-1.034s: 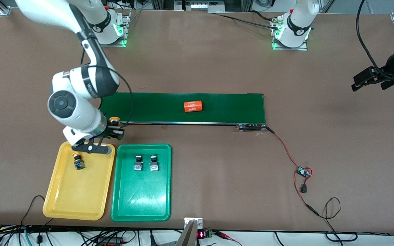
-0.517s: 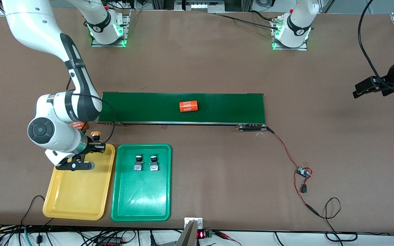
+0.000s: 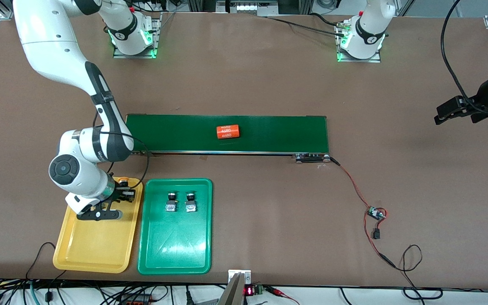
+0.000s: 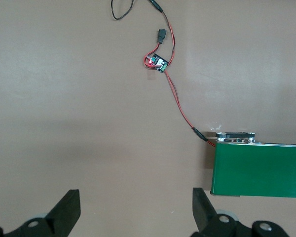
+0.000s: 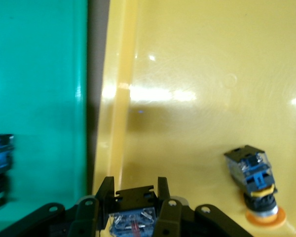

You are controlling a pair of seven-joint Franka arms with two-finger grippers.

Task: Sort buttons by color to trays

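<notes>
My right gripper (image 3: 126, 193) is shut on a yellow-capped button (image 3: 123, 182) and holds it just over the corner of the yellow tray (image 3: 95, 250) nearest the belt and the green tray. In the right wrist view the held button's clear-and-blue body (image 5: 134, 218) sits between the fingers. A second yellow-capped button (image 5: 253, 178) lies on its side in the yellow tray (image 5: 197, 59). The arm hides it in the front view. Two buttons (image 3: 170, 201) (image 3: 190, 201) stand side by side in the green tray (image 3: 174, 250). My left gripper (image 3: 456, 108) waits open and empty over bare table at the left arm's end.
A dark green conveyor belt (image 3: 278, 133) runs across the table's middle, with an orange cylinder (image 3: 228, 131) lying on it. A red cable leads from the belt's end to a small circuit board (image 3: 375, 213). The board (image 4: 157, 62) and the belt's end (image 4: 259, 170) show in the left wrist view.
My right gripper has carried the yellow-capped button from the belt's end to over the yellow tray. The orange cylinder has moved along the belt toward the right arm's end.
</notes>
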